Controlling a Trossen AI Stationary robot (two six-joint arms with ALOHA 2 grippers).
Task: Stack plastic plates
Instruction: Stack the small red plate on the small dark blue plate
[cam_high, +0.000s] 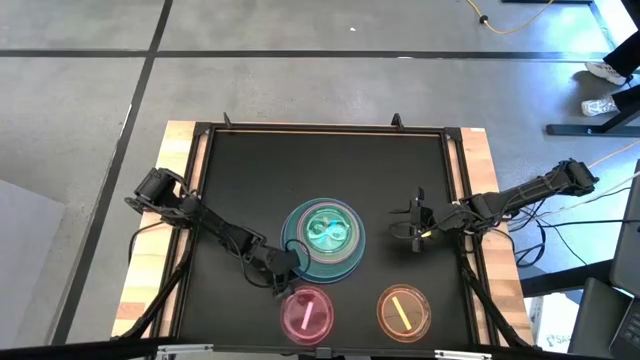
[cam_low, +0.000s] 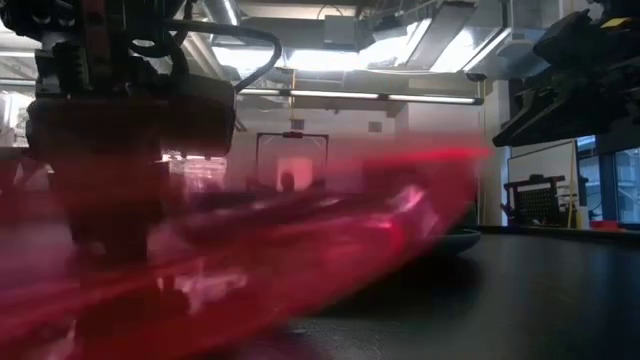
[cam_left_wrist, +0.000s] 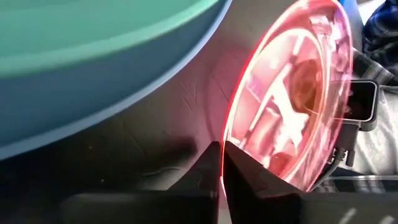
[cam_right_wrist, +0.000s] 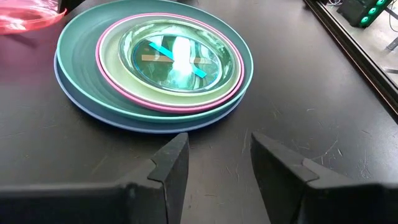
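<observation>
A stack of plates (cam_high: 323, 238) sits mid-table: blue-grey at the bottom, then teal, pink and pale mint, with a translucent green dish with a blue stripe on top (cam_right_wrist: 174, 56). A translucent pink dish (cam_high: 307, 313) lies near the table's near edge, and a translucent orange dish (cam_high: 402, 310) lies to its right. My left gripper (cam_high: 281, 280) is at the pink dish's far-left rim, between it and the stack, and is shut on that rim. My right gripper (cam_high: 413, 232) hovers open to the right of the stack (cam_right_wrist: 155, 62), touching nothing. My left gripper (cam_left_wrist: 222, 163) pinches the pink dish's rim (cam_left_wrist: 227, 134) on the side facing the stack, between its two fingertips. The fingers reach it low, slanting from the table's far left. In the low view the dish (cam_low: 300, 260) looks tilted; whether it is clear of the table I cannot tell.
The black mat has a raised dark frame (cam_high: 455, 200) with wooden strips (cam_high: 490, 230) outside it. Bare mat lies far of the stack and on both sides of it. A small grey box (cam_left_wrist: 360, 102) stands by the near edge in front of the pink dish.
</observation>
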